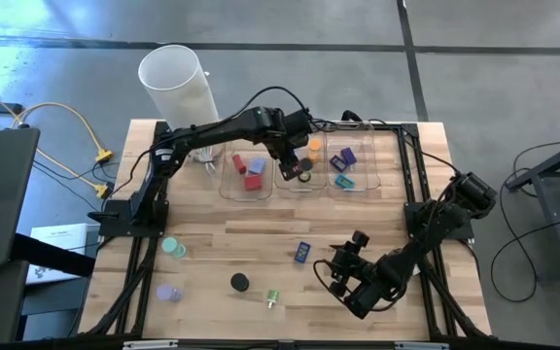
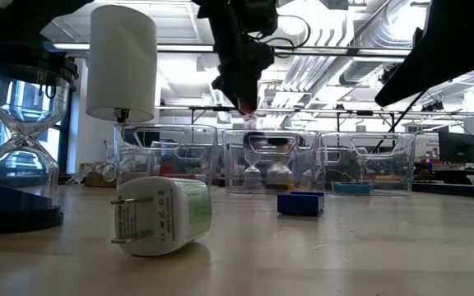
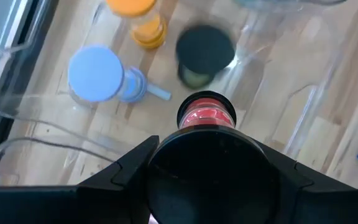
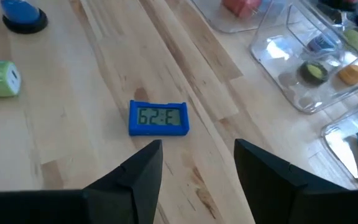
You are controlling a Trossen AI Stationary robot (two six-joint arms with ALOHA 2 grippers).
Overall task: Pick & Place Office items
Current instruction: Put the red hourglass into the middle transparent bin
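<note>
The left gripper (image 3: 205,134) is clamped on a small red hourglass (image 3: 206,116), holding it over the middle tray (image 1: 282,185) — the placing step, I judge. To do it well, lower until the piece is inside the clear walls, set it on bare floor beside the orange-capped hourglass (image 3: 140,17) and the black-capped one (image 3: 204,50), then let go.

The right gripper (image 4: 197,163) has its fingers apart and empty, hanging near the blue clock (image 4: 158,117) on the table (image 1: 212,258).

The left wrist view shows the grasp and the tray's contents (a light-blue-capped hourglass (image 3: 98,74) too), which the arm partly hides from above. Only the high view gives all the leftovers: a teal piece (image 1: 173,248), a lavender one (image 1: 168,292), a black disc (image 1: 239,282) and the green charger (image 1: 272,298).
</note>
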